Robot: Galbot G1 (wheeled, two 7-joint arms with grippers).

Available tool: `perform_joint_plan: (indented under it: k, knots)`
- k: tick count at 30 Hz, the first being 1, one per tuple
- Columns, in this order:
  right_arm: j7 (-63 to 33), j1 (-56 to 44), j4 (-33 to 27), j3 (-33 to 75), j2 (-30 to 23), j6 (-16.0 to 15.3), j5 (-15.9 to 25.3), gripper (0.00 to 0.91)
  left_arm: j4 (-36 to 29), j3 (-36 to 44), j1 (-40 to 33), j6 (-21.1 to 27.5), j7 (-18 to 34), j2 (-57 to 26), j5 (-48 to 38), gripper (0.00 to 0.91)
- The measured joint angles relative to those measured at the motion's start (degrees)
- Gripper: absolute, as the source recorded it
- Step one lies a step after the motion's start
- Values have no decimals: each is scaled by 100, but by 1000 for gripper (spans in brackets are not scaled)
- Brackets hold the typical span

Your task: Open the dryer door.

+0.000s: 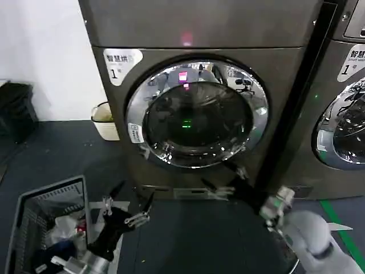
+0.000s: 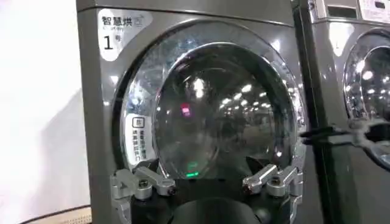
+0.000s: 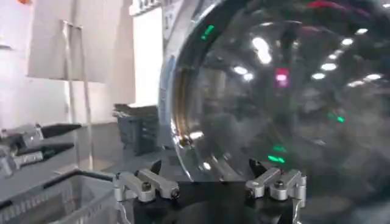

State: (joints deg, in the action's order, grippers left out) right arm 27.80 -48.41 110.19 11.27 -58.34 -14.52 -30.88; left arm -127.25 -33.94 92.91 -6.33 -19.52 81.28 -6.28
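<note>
Head view puts your right gripper (image 1: pixel 223 181) nearest the door (image 1: pixel 197 114), fingers spread apart, tips just below the chrome ring's lower right edge and not clamped on anything. Your left gripper (image 1: pixel 132 201) hangs lower and further back from the door, off its lower left, fingers also apart, over the basket (image 1: pixel 34 228) side of the floor.

Now the door itself: it's shut, sitting flush in the dryer (image 1: pixel 199 97) front, below the pink light (image 1: pixel 186 39) and right of the white "1" label (image 1: pixel 120 61). Wide chrome ring, dark domed glass, small white sticker (image 1: pixel 136 132) on the ring's left rim.

Expect it rigid and fairly heavy, swinging on a hinge, probably latched so it needs a firm pull. That chrome and glass look slick — don't count on the dome for grip. Go for the ring's edge, likely at the lower left, by the white sticker; I can't make out a handle recess there.

Beyond, right of the door, a neighbouring machine (image 1: pixel 348 108) — leave it.
</note>
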Motion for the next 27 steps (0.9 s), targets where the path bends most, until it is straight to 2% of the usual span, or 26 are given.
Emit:
perform_joint_plan:
  k: [7, 15, 27]
  knots:
    - [347, 920, -673, -789, -206, 270, 155, 907, 27, -28, -3, -4, -10, 18, 30, 907]
    - [378, 1841, -1452, -1499, -434, 252, 151, 907, 58, 1, 19, -1, -42, 72, 55, 907]
    - [157, 2448, -2070, -2043, -930, 267, 461, 907, 36, 2, 40, 0, -57, 123, 75, 907]
